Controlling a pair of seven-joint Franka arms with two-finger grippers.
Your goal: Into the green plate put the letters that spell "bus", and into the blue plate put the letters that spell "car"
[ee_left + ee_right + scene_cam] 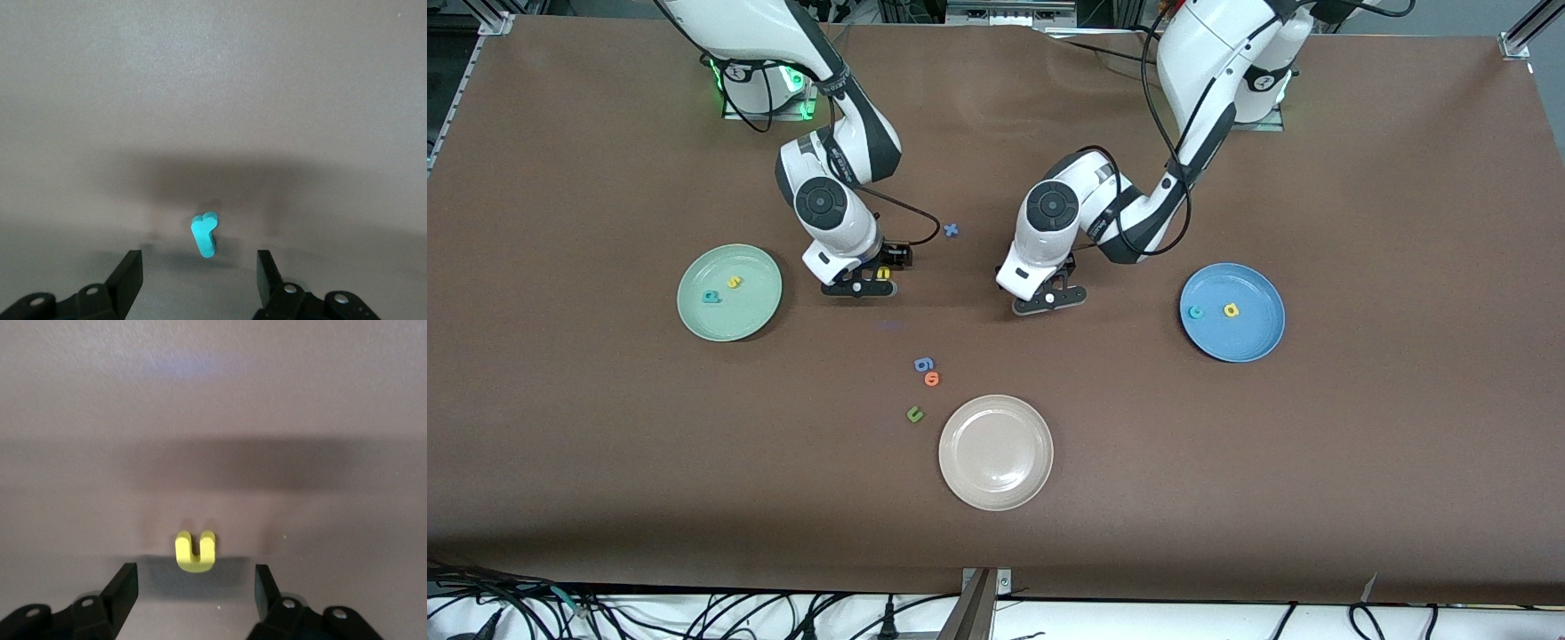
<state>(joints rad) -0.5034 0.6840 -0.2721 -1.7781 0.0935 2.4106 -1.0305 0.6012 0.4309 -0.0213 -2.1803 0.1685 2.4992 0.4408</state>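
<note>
Front view, working away from your camera: your beige plate [996, 452] sits nearest. Farther up, the left gripper [1049, 298] straddles the teal r [204, 235], fingers apart, not gripping; the right gripper [859, 286] likewise brackets the yellow u [195, 551]. Teal c [1195, 312] and yellow a [1231, 309] lie in the blue plate [1263, 333]; teal b [711, 297] and yellow s [734, 282] in the green plate [738, 324].

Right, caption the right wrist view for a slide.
Right end effector low over the brown table, fingers open either side of the yellow u.
</note>
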